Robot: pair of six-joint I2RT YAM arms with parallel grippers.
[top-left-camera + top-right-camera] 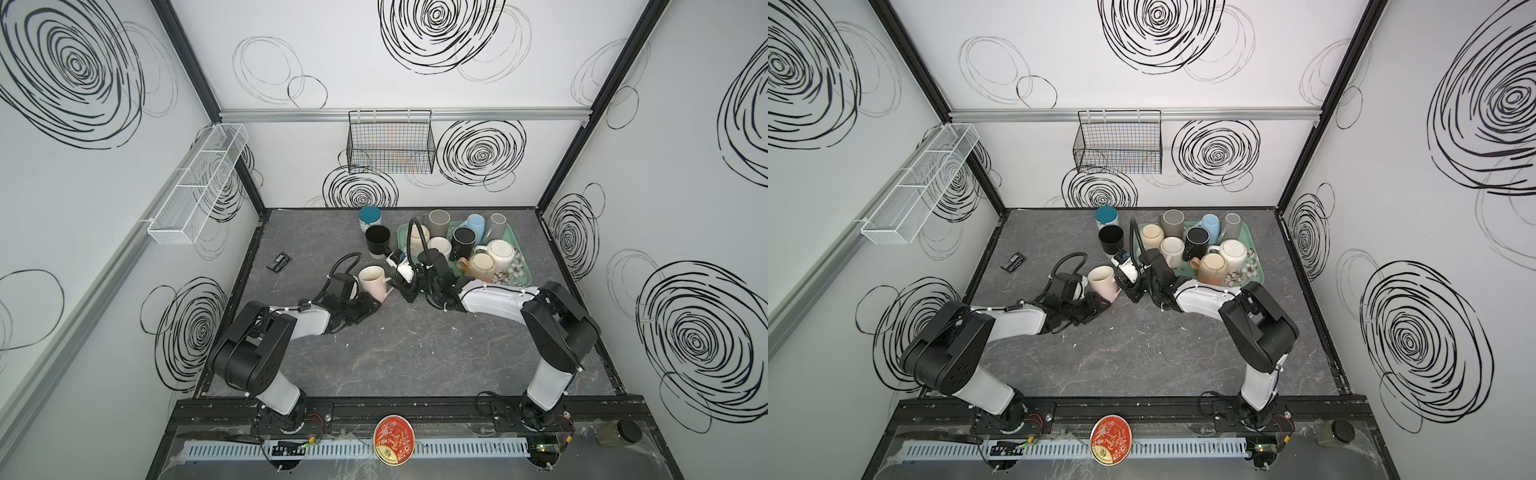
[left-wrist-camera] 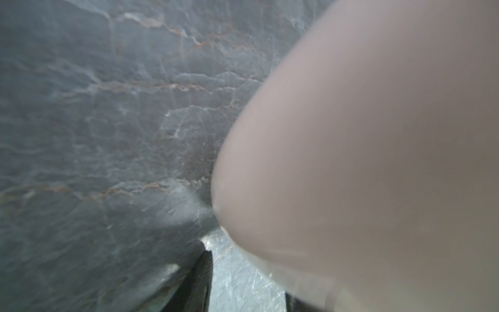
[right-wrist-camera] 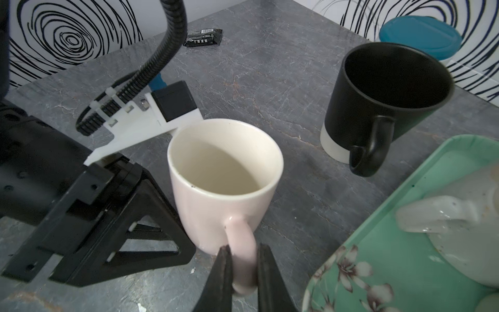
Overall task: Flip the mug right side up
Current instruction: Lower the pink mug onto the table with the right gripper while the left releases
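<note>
Mid-table, between the two arms, the pink mug (image 1: 374, 284) is seen mouth-up in both top views, with its cream interior exposed. Its handle (image 3: 240, 232) is pointed at the right gripper (image 3: 244, 248) and is pinched between that gripper's two dark fingers, so the right claw is clamped on the handle.

Low on the opposite side of the mug body, the left gripper (image 1: 369, 306) is placed with its jaws parted. In the left wrist view one dark finger (image 2: 201, 281) is seen clear of the mug wall, with a strip of the table (image 1: 415, 353) visible between them. The second finger is mostly hidden behind the mug, so contact on that side cannot be told. That view is blurred and largely filled by the mug's pink wall.

Whether the mug base is rested on the table or lifted just off it cannot be told either.

Just behind the pink one, the black mug (image 3: 386, 100) is stood upright, and the teal-lidded cup (image 3: 420, 35) is placed behind that, near the back wall.

To the right, the green floral tray (image 3: 399, 259) is loaded with further mugs and is not touched by the pink mug.

Well apart on the left of the table, the small black packet (image 1: 279, 262) is laid flat.
</note>
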